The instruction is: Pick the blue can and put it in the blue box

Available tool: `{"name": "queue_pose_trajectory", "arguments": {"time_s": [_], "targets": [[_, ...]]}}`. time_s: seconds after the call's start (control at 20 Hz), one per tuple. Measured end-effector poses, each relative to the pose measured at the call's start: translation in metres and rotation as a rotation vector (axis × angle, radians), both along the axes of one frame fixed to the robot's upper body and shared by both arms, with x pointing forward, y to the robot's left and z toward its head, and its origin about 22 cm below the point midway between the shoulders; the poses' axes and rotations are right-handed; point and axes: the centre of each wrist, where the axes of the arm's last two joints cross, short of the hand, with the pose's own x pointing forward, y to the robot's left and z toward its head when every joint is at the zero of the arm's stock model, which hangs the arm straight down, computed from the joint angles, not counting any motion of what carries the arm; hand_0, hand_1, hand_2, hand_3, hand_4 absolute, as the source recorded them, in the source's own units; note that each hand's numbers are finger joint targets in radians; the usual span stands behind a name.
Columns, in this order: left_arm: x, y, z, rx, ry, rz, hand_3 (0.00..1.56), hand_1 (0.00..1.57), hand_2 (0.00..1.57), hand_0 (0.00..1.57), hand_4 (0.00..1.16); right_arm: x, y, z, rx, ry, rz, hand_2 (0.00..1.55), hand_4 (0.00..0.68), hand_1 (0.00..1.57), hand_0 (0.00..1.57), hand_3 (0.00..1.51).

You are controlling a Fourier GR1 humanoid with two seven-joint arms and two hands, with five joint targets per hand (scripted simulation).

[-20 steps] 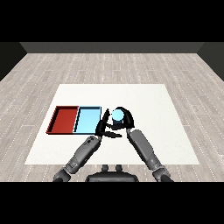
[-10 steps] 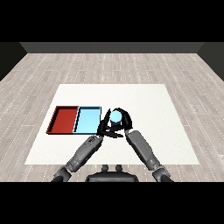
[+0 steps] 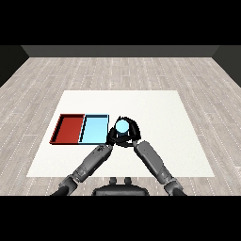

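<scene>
Head view, read left to right. We note the red tray (image 3: 70, 128) at far left on the white table (image 3: 155, 108), and touching its right edge the light blue tray (image 3: 94, 129), which we take as the goal box. Both look shallow, with low walls.

Just right of the blue tray sits the blue can (image 3: 122, 127), upright, its pale round top facing us. It is outside the tray, near the tray's right wall. We cannot tell from this angle whether its base rests on the table or is just clear of it.

The left hand (image 3: 112, 137) lies close against the can's left side. Its dark fingers merge with those of the other hand, so we cannot tell how they are set.

The right hand (image 3: 133, 133) has its fingers curled round the can from the right and over the far side, so we log it as grasping the can.

Handling judgement: the can is probably light and rigid, with a smooth curved wall that may slide in the fingers. We judge the best hold is round the middle of the wall, keeping it upright. The carry to the tray is short and leftward; the near wall must be cleared.
</scene>
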Motion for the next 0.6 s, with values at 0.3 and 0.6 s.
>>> {"name": "queue_pose_trajectory", "arguments": {"time_s": [0.3, 0.6], "targets": [[0.003, -0.003, 0.0, 0.021, 0.0, 0.012, 0.0, 0.0, 0.0, 0.0, 0.0, -0.002, 0.006, -0.004, -0.029, -0.007, 0.004, 1.45, 0.487, 1.44, 1.44, 1.35], [0.004, 0.002, 0.003, 0.04, 0.008, 0.054, 0.0, 0.0, 0.39, 0.0, 0.78, -0.003, 0.013, 0.002, -0.044, -0.017, 0.009, 1.46, 0.511, 1.45, 1.45, 1.37]]}}
